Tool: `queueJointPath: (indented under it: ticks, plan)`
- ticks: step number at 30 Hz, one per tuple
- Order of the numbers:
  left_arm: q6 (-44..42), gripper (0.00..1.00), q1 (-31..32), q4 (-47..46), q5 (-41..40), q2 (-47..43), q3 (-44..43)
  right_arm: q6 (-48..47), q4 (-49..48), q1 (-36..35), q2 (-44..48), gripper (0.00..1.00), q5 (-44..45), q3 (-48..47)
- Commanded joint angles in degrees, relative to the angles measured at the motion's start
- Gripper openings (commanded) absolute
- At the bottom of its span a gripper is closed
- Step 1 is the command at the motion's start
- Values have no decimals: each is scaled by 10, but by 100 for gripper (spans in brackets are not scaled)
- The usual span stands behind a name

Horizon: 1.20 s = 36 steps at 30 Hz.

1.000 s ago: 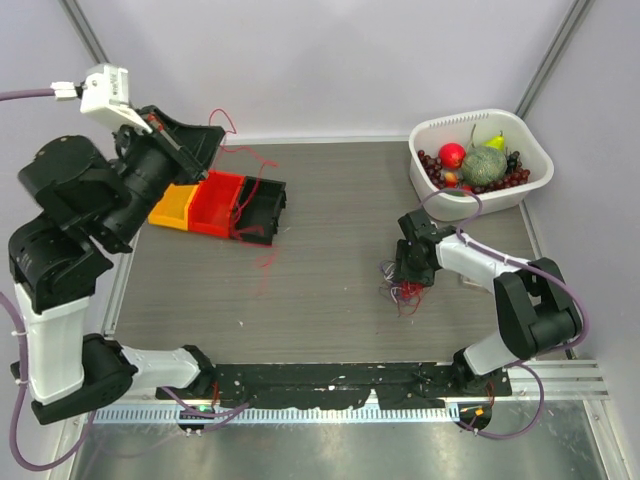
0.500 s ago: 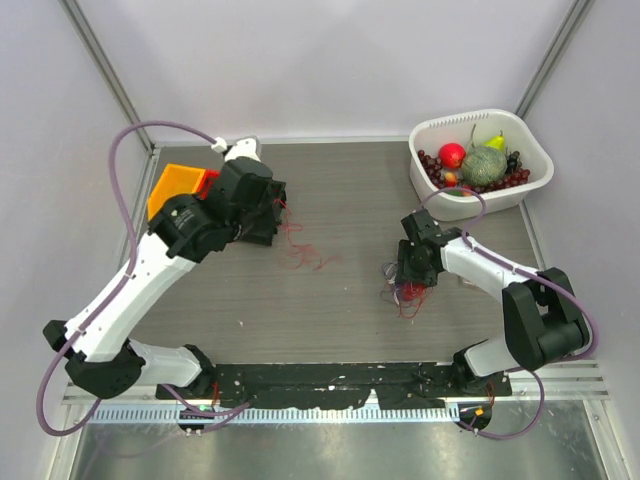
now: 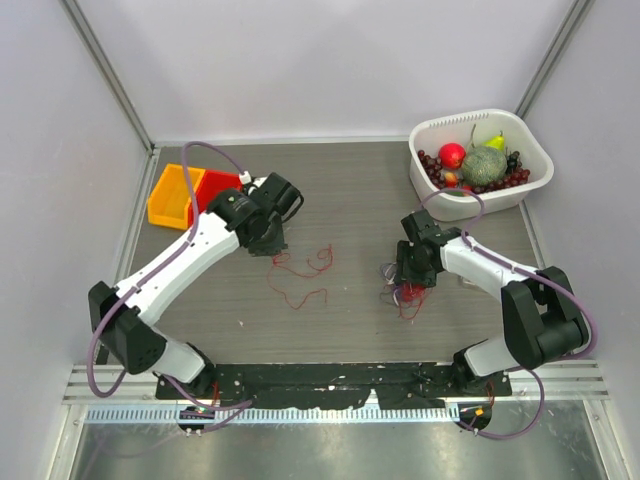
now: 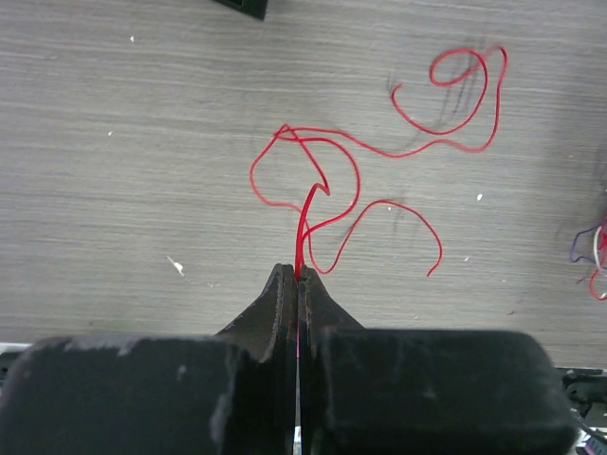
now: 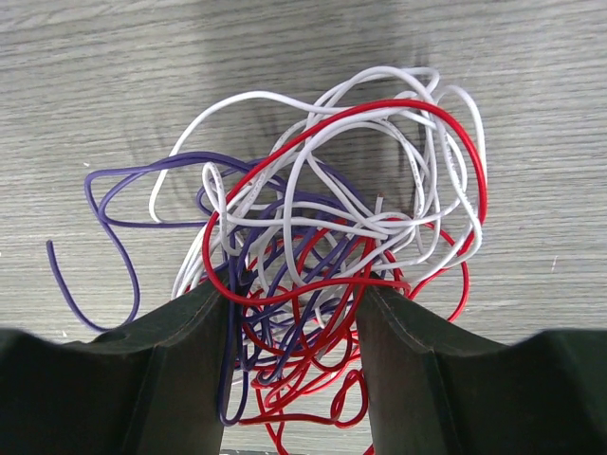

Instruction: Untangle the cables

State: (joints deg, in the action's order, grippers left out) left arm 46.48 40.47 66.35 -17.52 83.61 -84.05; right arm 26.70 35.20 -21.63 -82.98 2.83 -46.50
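Observation:
The cables (image 5: 332,237) are a loose tangle of thin red, white and purple wires lying on the table, also visible in the top view as the cables (image 3: 405,296). My right gripper (image 5: 292,308) stands open and low over them. One finger is on each side, and several strands run between the fingers. A single red wire (image 4: 379,161) lies apart in loops on the table left of centre, seen from above as the red wire (image 3: 300,275). My left gripper (image 4: 297,277) is shut on one end of it, well above the table, at the left gripper (image 3: 272,243).
An orange bin (image 3: 170,198) and a red bin (image 3: 217,184) sit at the back left, partly behind the left arm. A white basket (image 3: 540,152) of fruit stands at the back right. Bare tabletop separates the single wire from the tangle.
The left arm has swung down from high at the back left to well above the table left of centre, bringing the red wire, which now trails in loops. The right arm has stayed put.

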Motion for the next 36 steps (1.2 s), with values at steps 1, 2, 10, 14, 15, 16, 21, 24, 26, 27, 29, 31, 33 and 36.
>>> queueJointPath:
  ticks: [1, 2, 10, 14, 15, 16, 21, 24, 26, 27, 29, 31, 33, 36]
  plan:
    - [17, 0, 0, 43, -48, -25, -13, -2, -2, -1, 6, 54, -17, 2]
    - [27, 0, 0, 56, -72, -32, -20, -1, -3, -1, 8, 54, -17, 3]
    - [50, 0, -6, 77, -135, -102, 2, 2, 0, -2, 32, 54, -20, 12]
    - [22, 0, -28, -19, -78, -96, 48, -1, -2, -2, 28, 54, -20, 11]
    - [8, 0, -38, -55, -58, -82, 50, 1, 0, -2, 25, 54, -20, 11]
    - [-2, 0, -43, -70, -38, -63, 42, 1, 4, -2, 23, 54, -20, 7]
    - [-75, 0, -55, -59, 35, 110, -71, -2, 12, -3, 35, 54, -40, 5]
    - [-104, 0, -54, -54, 103, 205, -105, -4, 4, -3, 38, 54, -37, 10]
    - [-110, 0, -52, -58, 147, 233, -97, -1, 5, -2, 31, 54, -37, 10]
    - [-111, 0, -50, -64, 164, 237, -88, 2, 7, -3, 28, 54, -40, 10]
    - [-111, 6, -45, -96, 190, 213, -45, 4, 5, -7, 37, 54, -38, 12]
    - [-108, 27, -42, -129, 199, 176, -1, 3, 0, -8, 54, 54, -38, 16]
    - [-105, 45, -42, -161, 191, 132, 46, 1, -8, -8, 69, 54, -38, 20]
    - [-111, 61, -42, -174, 180, 92, 82, 2, -16, -8, 74, 55, -37, 24]
